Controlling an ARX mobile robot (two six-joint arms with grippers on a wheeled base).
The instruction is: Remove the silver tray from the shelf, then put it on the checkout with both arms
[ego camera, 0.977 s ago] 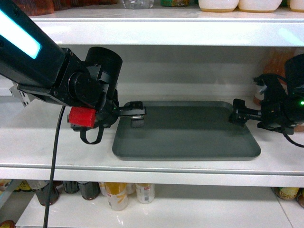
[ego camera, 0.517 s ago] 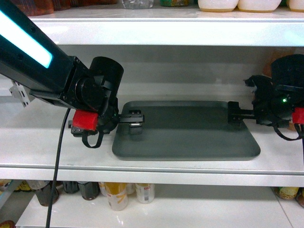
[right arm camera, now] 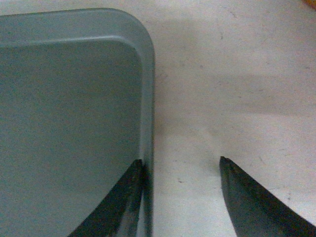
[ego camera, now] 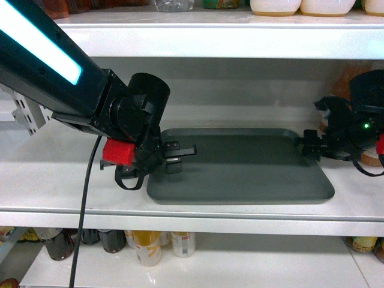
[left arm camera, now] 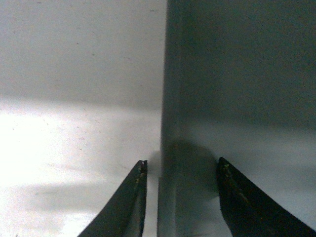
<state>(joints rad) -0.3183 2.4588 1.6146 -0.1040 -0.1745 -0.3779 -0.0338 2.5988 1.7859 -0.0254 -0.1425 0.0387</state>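
The silver tray (ego camera: pixel 240 171) lies flat on the white shelf (ego camera: pixel 72 180) in the head view. My left gripper (ego camera: pixel 180 153) is open at the tray's left end. In the left wrist view the left gripper (left arm camera: pixel 181 163) straddles the tray (left arm camera: pixel 237 74) rim, one finger over the shelf (left arm camera: pixel 74 74), the other over the tray. My right gripper (ego camera: pixel 309 145) is open at the tray's right end. Its wrist view shows the right gripper (right arm camera: pixel 180 161) with one finger inside the tray (right arm camera: pixel 69 123) rim and one over the shelf (right arm camera: pixel 222 74). The checkout is out of view.
An upper shelf board (ego camera: pixel 210 42) hangs close above both arms, with white containers (ego camera: pixel 300 6) on it. Bottles and jars (ego camera: pixel 150 243) stand on the lower shelf. Orange bottles sit behind the right arm. A slotted upright (ego camera: pixel 27 117) is at the left.
The left arm has pushed to the right and the tray has slid slightly right with it. The right gripper has backed to the right along the tray's right end.
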